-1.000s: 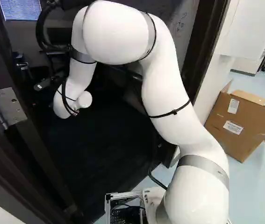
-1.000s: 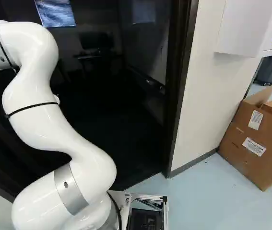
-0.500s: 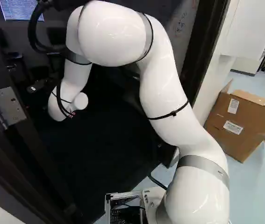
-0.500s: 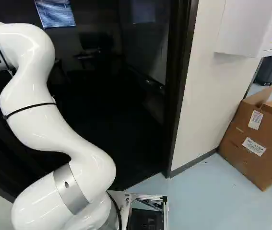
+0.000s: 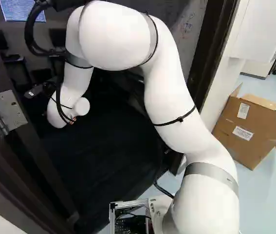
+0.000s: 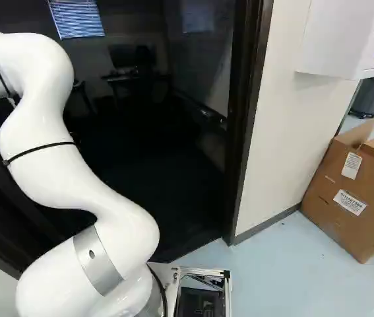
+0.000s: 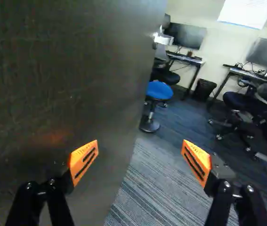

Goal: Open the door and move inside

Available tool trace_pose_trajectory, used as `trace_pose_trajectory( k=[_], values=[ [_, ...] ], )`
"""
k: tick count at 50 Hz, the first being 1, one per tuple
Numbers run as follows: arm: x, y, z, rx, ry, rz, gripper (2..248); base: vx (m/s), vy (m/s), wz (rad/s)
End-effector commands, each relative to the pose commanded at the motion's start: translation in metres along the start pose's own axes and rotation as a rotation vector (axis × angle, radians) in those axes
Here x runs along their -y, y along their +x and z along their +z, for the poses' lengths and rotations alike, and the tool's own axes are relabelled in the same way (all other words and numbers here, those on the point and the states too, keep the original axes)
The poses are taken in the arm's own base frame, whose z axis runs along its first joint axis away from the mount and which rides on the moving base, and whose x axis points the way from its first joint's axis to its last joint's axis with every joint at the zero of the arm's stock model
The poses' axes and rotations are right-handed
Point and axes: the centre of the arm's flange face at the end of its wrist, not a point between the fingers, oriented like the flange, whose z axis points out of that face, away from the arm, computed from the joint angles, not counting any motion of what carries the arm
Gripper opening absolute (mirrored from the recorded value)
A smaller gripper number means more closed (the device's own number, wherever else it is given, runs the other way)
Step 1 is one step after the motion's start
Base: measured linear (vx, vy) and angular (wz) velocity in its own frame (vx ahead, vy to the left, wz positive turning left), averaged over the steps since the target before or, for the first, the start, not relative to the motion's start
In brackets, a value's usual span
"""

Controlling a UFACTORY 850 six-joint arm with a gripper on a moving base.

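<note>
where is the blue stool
In the wrist view, the blue stool stands ahead of the gripper, between the edge of the open door and the black bin.

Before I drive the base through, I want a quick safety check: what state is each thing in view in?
Door: open
Gripper: open, nothing between its fingers
Cardboard box: flaps open
Window blind: lowered
Monitors: screens dark
Blue stool: upright
Wastebasket: upright

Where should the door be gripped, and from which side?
Probably by the free edge of the door, approached from the opening side with the jaws straddling it: the broad face is flat, while the edge borders open space. The door's thickness doesn't show.
</note>
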Motion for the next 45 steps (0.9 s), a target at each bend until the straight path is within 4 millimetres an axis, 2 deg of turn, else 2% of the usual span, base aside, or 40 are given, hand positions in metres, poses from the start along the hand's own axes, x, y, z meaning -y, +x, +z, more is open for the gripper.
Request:
trace_pose_trajectory(
  k=[19, 45],
  values=[
    [-0.003, -0.001, -0.007, 0.006, -0.006, 0.003, 247, 0.0, 0.0, 0.0],
    [-0.022, -0.008, -0.04, 0.034, -0.043, 0.019, 247, 0.0, 0.0, 0.0]
  ],
)
